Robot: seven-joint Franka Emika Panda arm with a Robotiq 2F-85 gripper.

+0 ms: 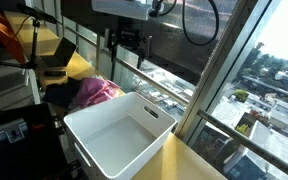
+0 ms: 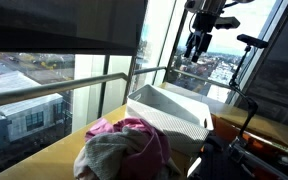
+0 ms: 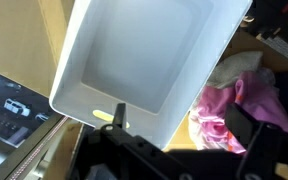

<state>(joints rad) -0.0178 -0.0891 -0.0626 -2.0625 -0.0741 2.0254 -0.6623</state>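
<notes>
My gripper hangs high above the table with its jaws wide apart and nothing between them. In an exterior view the gripper is seen against the window. Below it stands an empty white plastic bin on the yellow wooden table. A pile of pink and grey clothes lies right beside the bin. From the wrist, the bin fills the top of the view and the clothes lie at the right. The gripper is over the gap between them, touching neither.
Large windows with a metal railing run along the table's far side. A tripod stands by the bin. A laptop and dark equipment crowd the corner behind the clothes.
</notes>
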